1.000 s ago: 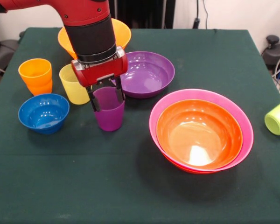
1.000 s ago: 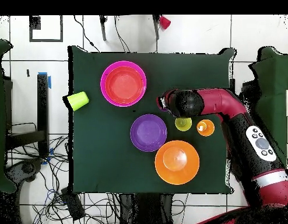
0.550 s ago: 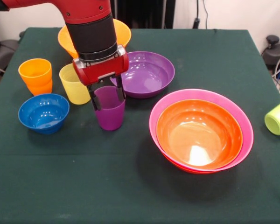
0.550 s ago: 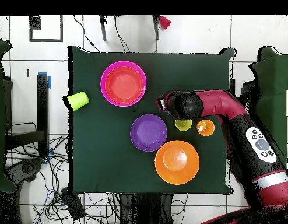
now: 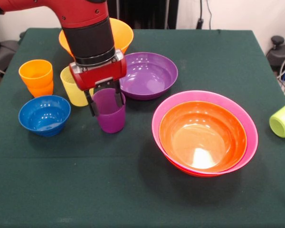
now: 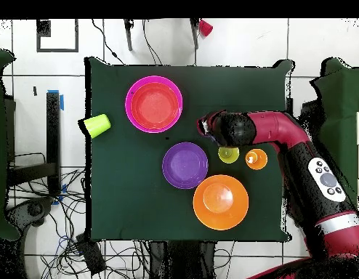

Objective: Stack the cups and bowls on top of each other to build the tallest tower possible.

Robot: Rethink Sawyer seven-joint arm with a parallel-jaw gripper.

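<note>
Gripper (image 5: 105,101) fingers straddle the purple cup's (image 5: 109,113) rim, one inside, one outside, open and not pinching its wall; the cup stands beside the yellow cup (image 5: 75,86). Close the gripper, then lift straight up before carrying it toward the red-orange bowl (image 5: 203,136) nested in the pink bowl (image 5: 247,123).

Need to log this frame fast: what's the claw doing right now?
Claw: open at the rim of the purple cup, one finger inside it and one outside; the cup is upright.
</note>
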